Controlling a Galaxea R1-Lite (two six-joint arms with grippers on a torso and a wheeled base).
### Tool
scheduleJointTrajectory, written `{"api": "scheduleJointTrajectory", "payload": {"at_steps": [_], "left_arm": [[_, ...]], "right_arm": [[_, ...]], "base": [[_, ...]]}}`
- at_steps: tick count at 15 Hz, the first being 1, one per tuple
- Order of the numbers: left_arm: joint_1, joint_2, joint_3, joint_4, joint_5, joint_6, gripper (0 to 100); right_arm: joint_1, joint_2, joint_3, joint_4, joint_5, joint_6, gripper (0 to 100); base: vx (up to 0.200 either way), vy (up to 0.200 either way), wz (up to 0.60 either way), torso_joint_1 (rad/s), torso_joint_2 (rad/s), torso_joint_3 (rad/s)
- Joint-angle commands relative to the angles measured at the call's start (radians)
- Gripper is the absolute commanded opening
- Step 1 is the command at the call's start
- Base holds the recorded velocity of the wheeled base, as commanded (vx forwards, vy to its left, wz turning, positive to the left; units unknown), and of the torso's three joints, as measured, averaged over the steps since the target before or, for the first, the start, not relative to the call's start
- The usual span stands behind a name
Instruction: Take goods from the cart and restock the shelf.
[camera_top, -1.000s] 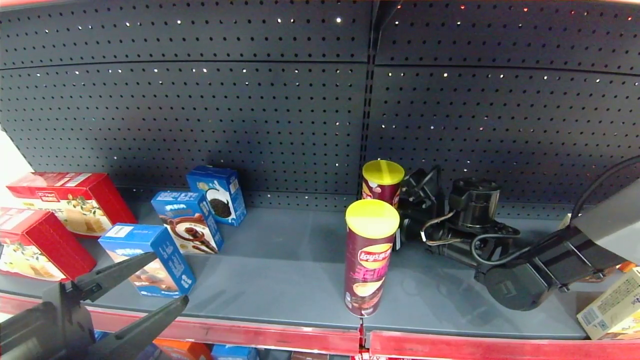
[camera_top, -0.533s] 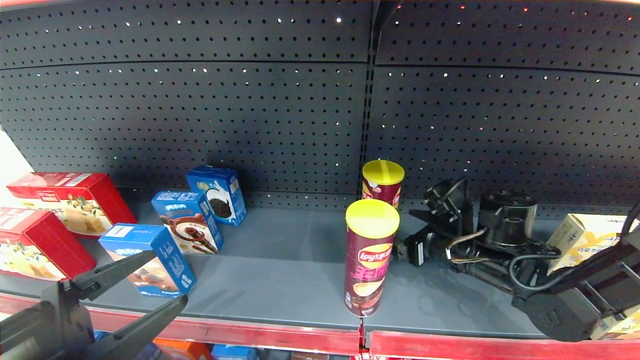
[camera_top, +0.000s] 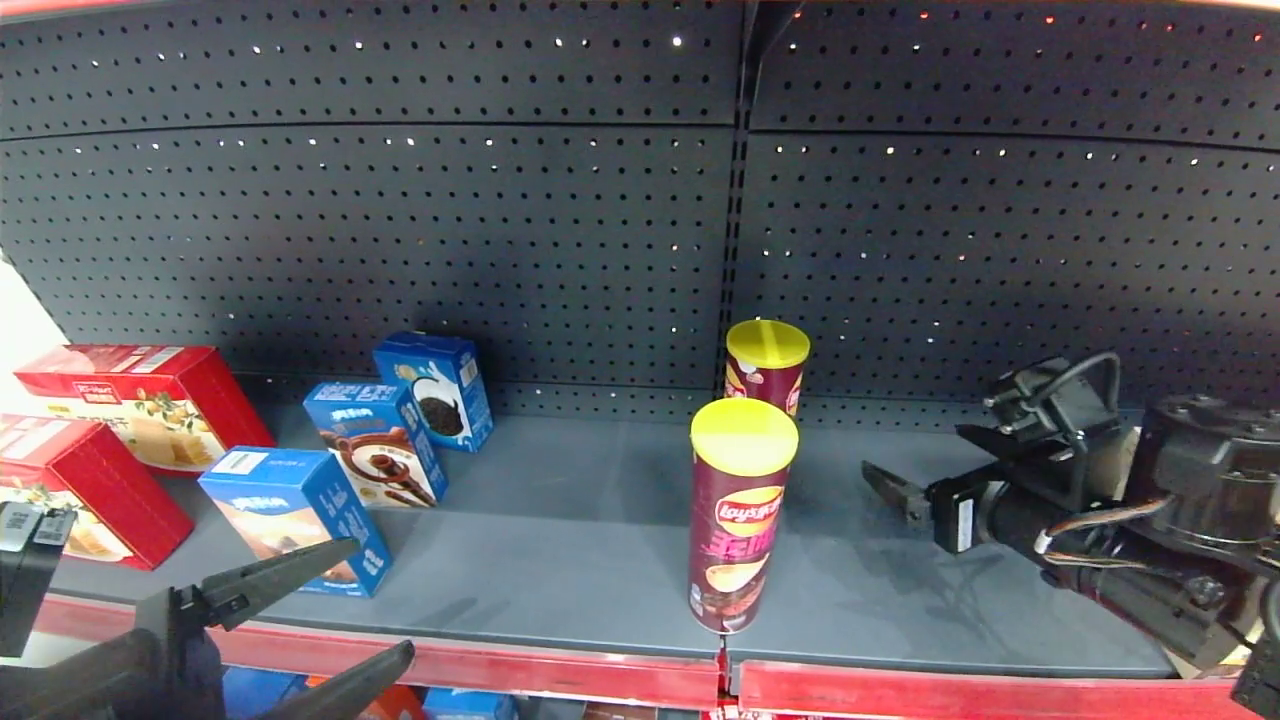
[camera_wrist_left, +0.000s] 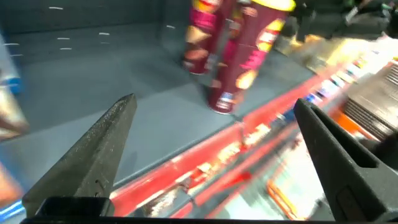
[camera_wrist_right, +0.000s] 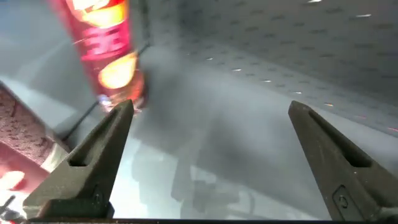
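Observation:
Two maroon chip cans with yellow lids stand upright mid-shelf, the front can (camera_top: 743, 510) (camera_wrist_left: 245, 59) (camera_wrist_right: 106, 50) near the shelf edge and the back can (camera_top: 766, 365) (camera_wrist_left: 202, 31) close behind it. My right gripper (camera_top: 915, 452) (camera_wrist_right: 211, 107) hovers open and empty over the grey shelf (camera_top: 560, 540), to the right of the cans and apart from them. Low at the front left, my left gripper (camera_top: 382, 597) (camera_wrist_left: 214, 102) is open with nothing in it, at the shelf's red front edge (camera_top: 560, 675).
Three blue snack boxes (camera_top: 375, 440) stand left of centre, with two red boxes (camera_top: 150, 400) further left. A dark pegboard wall (camera_top: 500, 230) closes the back. Bare shelf lies between the blue boxes and the cans, and right of the cans.
My right gripper has drawn back to the right, away from the back can, which stays standing. My left gripper has dropped a little lower and shifted right.

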Motion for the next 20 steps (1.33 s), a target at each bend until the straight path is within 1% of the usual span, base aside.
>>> {"api": "scheduleJointTrajectory", "payload": {"at_steps": [1,3,4,5,7,8,9,10,11,12,13,14,16,17,18,19,20], "left_arm": [[-0.020,0.037,-0.027,0.007,0.003,0.001,100],[-0.020,0.057,-0.048,0.009,0.006,0.001,100],[-0.024,0.072,-0.057,0.009,0.006,0.001,100],[-0.030,0.094,-0.071,0.007,0.006,0.002,100],[-0.031,0.123,-0.077,0.009,0.005,0.019,100],[-0.034,0.148,-0.077,0.010,0.005,0.045,100],[-0.043,0.192,-0.077,0.010,0.009,0.102,100],[-0.045,0.220,-0.073,0.010,0.026,0.143,100],[-0.059,0.241,-0.073,0.010,0.067,0.169,100],[-0.080,0.255,-0.073,0.009,0.103,0.179,100],[-0.117,0.272,-0.074,0.009,0.166,0.182,100],[-0.165,0.286,-0.079,0.010,0.221,0.180,100],[-0.172,0.290,-0.089,0.012,0.225,0.185,100],[-0.174,0.293,-0.099,0.021,0.236,0.188,100],[-0.189,0.301,-0.122,0.042,0.279,0.194,100],[-0.223,0.324,-0.154,0.062,0.353,0.206,100],[-0.252,0.342,-0.177,0.068,0.406,0.209,100]], "right_arm": [[-0.027,-0.110,0.031,0.007,-0.029,-0.002,100],[-0.038,-0.187,0.054,0.011,-0.101,-0.005,100],[-0.047,-0.223,0.074,0.013,-0.108,-0.005,100],[-0.089,-0.271,0.111,0.011,-0.108,-0.005,100],[-0.127,-0.332,0.152,0.011,-0.107,-0.005,100],[-0.147,-0.358,0.166,0.011,-0.107,-0.005,100],[-0.173,-0.387,0.177,0.011,-0.105,-0.006,100],[-0.202,-0.410,0.181,0.011,-0.104,-0.017,100],[-0.235,-0.440,0.189,0.011,-0.102,-0.026,100],[-0.253,-0.456,0.200,0.011,-0.102,-0.028,100],[-0.274,-0.486,0.218,0.011,-0.101,-0.028,100],[-0.310,-0.530,0.264,0.011,-0.098,-0.026,100],[-0.366,-0.581,0.325,0.011,-0.085,-0.022,100],[-0.380,-0.608,0.352,0.011,-0.084,-0.019,100],[-0.386,-0.630,0.378,0.011,-0.084,-0.019,100],[-0.389,-0.650,0.402,0.011,-0.084,-0.020,100],[-0.399,-0.662,0.414,0.013,-0.084,-0.019,100]], "base": [[0.000,0.000,0.00,0.000,0.00,0.000],[0.000,0.000,0.00,0.000,0.00,0.000],[0.000,0.000,0.00,0.000,0.00,0.000],[0.000,0.000,0.00,0.000,0.00,0.000],[0.000,0.000,0.00,0.000,0.00,0.000],[0.000,0.000,0.00,0.000,0.00,0.000],[0.000,0.000,0.00,0.000,0.00,0.000],[0.000,0.000,0.00,0.000,0.00,0.000],[0.000,0.000,0.00,0.000,0.00,0.000],[0.000,0.000,0.00,0.000,0.00,0.000],[0.000,0.000,0.00,0.000,0.00,0.000],[0.000,0.000,0.00,0.000,0.00,0.000],[0.000,0.000,0.00,0.000,0.00,0.000],[0.000,0.000,0.00,0.000,0.00,0.000],[0.000,0.000,0.00,0.000,0.00,0.000],[0.000,0.000,0.00,0.000,0.00,0.000],[0.000,0.000,0.00,0.000,0.00,0.000]]}}
